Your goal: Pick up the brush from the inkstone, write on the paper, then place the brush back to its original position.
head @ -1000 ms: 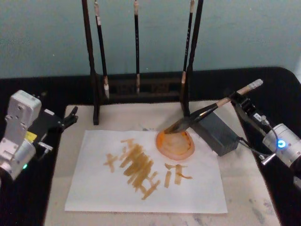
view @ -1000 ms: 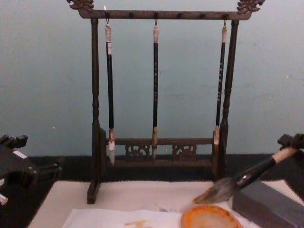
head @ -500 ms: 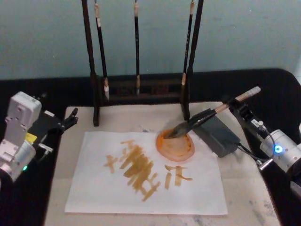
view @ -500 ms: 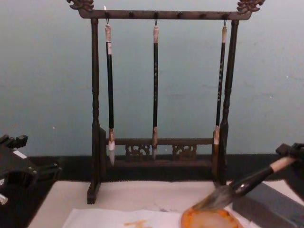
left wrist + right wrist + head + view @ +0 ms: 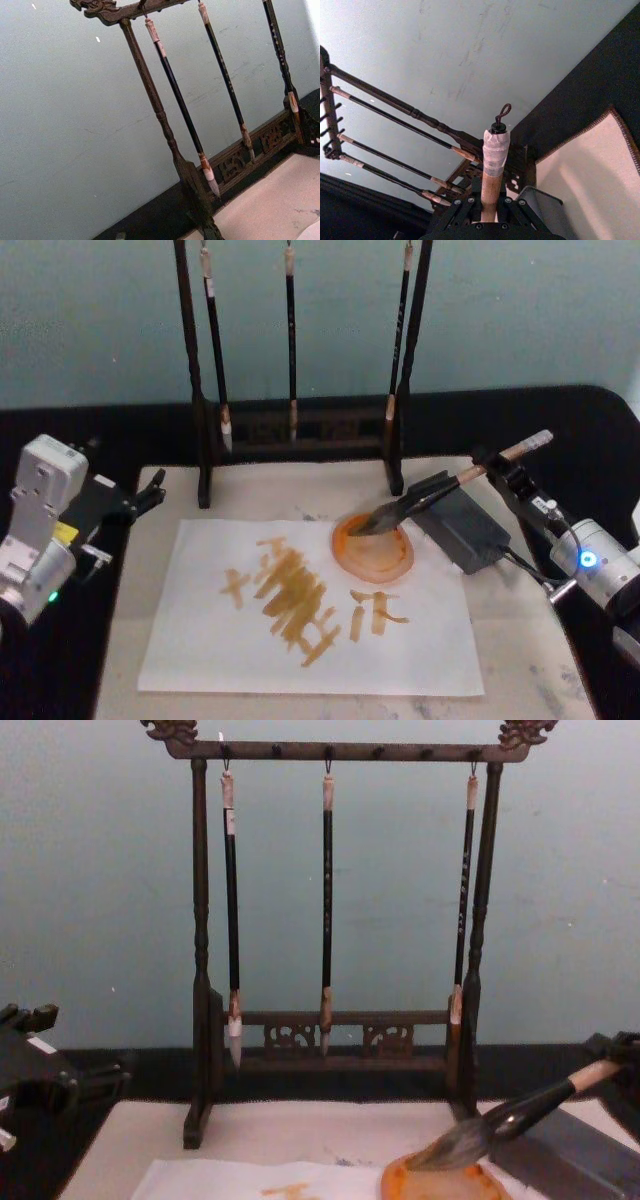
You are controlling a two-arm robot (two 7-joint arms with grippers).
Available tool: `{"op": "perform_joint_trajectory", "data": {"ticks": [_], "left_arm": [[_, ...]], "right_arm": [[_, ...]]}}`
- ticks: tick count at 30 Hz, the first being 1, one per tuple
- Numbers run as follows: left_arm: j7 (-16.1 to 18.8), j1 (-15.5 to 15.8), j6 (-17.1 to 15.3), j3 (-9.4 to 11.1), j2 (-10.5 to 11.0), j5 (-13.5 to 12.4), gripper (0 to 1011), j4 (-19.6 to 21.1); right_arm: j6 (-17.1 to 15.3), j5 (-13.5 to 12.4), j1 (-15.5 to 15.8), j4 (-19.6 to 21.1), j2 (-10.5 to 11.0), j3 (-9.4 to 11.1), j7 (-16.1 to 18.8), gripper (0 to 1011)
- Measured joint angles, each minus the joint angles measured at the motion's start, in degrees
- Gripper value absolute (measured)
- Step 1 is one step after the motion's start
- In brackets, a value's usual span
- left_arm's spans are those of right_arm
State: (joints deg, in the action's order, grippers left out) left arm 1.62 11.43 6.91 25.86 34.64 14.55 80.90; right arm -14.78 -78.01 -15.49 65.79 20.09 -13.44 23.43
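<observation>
One risk: the right gripper (image 5: 496,469), clamped on the brush (image 5: 440,490), could press too low, smearing the paper (image 5: 200,640) beyond it. The left gripper (image 5: 150,492) idles opposite.

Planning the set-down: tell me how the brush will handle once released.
The brush, held by the right gripper, has a round handle, so it may roll. Its bristles, touching the orange dish, look soft and likely splay.
</observation>
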Motion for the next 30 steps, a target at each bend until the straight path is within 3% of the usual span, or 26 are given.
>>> {"op": "perform_joint_trajectory", "data": {"ticks": [30], "left_arm": [[0.00,0.00,0.00,0.00,0.00,0.00,1010,0.00]], "right_arm": [[1.47,-1.42,-3.53,-3.37,1.61,-4.56,0.22,160]]}}
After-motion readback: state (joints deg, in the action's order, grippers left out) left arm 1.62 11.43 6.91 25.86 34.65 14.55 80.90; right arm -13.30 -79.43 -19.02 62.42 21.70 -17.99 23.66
